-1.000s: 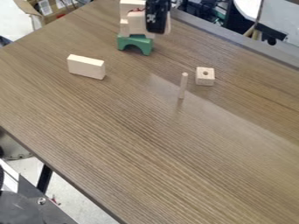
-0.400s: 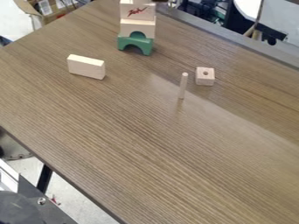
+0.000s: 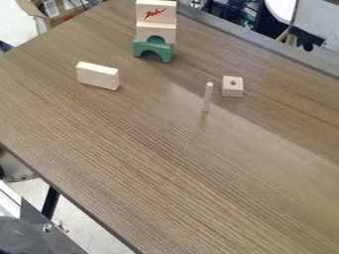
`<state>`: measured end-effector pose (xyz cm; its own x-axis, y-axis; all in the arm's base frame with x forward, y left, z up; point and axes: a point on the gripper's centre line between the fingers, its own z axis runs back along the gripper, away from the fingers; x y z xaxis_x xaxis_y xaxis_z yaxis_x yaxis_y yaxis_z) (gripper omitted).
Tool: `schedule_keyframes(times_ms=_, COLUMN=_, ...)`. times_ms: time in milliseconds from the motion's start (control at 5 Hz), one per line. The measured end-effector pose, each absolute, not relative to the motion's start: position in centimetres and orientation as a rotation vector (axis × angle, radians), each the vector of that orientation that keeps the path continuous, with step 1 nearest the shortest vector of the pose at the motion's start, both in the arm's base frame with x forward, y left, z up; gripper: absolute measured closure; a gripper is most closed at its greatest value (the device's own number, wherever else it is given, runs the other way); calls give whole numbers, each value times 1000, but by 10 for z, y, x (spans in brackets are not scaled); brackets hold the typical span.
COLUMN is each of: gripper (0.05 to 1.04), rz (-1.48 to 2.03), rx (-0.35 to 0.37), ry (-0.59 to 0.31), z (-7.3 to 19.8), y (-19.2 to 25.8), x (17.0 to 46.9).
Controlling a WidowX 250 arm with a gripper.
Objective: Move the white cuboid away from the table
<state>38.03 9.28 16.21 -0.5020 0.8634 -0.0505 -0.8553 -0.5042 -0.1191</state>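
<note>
Wooden peg (image 3: 208,97), upright nearer than the green arch (image 3: 159,46), easily toppled by a low sweep; white cuboid (image 3: 98,76), on a narrow side, nearer and view-left of the arch, likely to tip if pinched off-centre. Cannot tell gripper opening or any hold. For clearing the table's near edge (image 3: 74,199), judge room widest on the arch's near side, tighter by the stacked blocks (image 3: 156,28) atop it.

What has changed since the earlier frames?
The gripper drew away toward the top edge, and the pale block it seemed to hold before the block stack is no longer seen in front of it; whether it was let go, and where it is now, I cannot tell. The stack, the standing wooden block, the peg and the drilled cube stayed put.
</note>
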Motion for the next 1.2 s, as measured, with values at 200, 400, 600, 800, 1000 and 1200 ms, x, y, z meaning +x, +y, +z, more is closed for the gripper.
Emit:
schedule_keyframes(times_ms=200, gripper=798, rz=2120, rx=-114, ry=-108, z=158, y=102, x=386)
schedule_keyframes(times_ms=400, gripper=798, rz=2135, rx=-100, ry=-131, z=150, y=109, x=397)
schedule_keyframes(times_ms=600, gripper=798, rz=2140, rx=-107, ry=-157, z=152, y=112, x=403)
schedule_keyframes(times_ms=800, gripper=798, rz=2135, rx=-116, ry=-180, z=149, y=113, x=411)
schedule_keyframes(times_ms=1000, gripper=798, rz=2132, rx=-109, ry=-200, z=145, y=113, x=416)
schedule_keyframes(times_ms=1200, gripper=798, rz=2139, rx=-94, ry=-217, z=139, y=117, x=423)
